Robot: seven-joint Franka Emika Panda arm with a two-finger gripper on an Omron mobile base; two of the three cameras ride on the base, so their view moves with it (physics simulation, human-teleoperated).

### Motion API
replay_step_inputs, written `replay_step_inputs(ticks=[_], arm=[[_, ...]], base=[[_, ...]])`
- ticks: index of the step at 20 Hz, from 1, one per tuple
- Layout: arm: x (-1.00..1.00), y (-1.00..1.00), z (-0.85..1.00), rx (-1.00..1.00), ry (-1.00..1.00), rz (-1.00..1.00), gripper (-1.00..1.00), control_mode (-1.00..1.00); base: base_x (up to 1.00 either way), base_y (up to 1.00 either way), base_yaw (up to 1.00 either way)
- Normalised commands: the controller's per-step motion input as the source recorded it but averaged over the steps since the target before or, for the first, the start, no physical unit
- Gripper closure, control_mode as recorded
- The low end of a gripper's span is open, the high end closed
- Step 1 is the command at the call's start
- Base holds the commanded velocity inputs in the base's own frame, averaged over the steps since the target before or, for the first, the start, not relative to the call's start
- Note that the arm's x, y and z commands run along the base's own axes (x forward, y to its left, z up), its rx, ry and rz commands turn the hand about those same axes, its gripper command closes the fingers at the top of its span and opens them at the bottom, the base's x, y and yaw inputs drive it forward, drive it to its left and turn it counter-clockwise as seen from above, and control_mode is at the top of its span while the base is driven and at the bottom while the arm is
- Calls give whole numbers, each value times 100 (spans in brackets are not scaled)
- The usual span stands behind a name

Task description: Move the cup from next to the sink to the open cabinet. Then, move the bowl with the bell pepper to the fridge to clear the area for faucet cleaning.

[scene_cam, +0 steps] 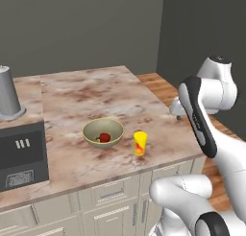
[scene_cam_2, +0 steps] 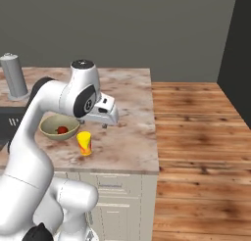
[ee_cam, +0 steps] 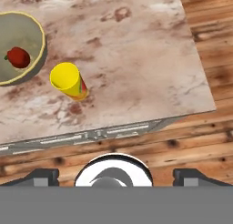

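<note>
A yellow cup (scene_cam: 140,143) (scene_cam_2: 85,143) (ee_cam: 68,81) with a red pattern stands upright near the front edge of the marble counter (scene_cam: 96,96) (ee_cam: 136,59). Just to its left sits a pale green bowl (scene_cam: 89,127) (scene_cam_2: 49,125) (ee_cam: 27,32) holding a red bell pepper (scene_cam: 104,137) (scene_cam_2: 62,130) (ee_cam: 18,57). My gripper (scene_cam_2: 93,123) (ee_cam: 116,175) hovers above the counter, up and to the right of the cup, looking down on it. Its fingertips (ee_cam: 43,175) stand wide apart with nothing between them, so it is open.
A tall grey cylindrical appliance (scene_cam: 7,93) (scene_cam_2: 14,78) stands at the counter's back left. A dark sink lies left of the bowl. Drawers (scene_cam: 113,194) run under the counter. Wooden floor (scene_cam_2: 196,137) stretches to the right.
</note>
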Motion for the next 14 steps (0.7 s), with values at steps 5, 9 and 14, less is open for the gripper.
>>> replay_step_inputs(ticks=[5, 9, 14], arm=[[76, 75, -53, 1, 0, 12, -100, -100], [76, 51, -62, 3, 1, 14, -100, -100], [57, 11, -35, -6, 7, 1, -100, -100]], base=[[0, 0, 0], [0, 0, 0], [0, 0, 0]])
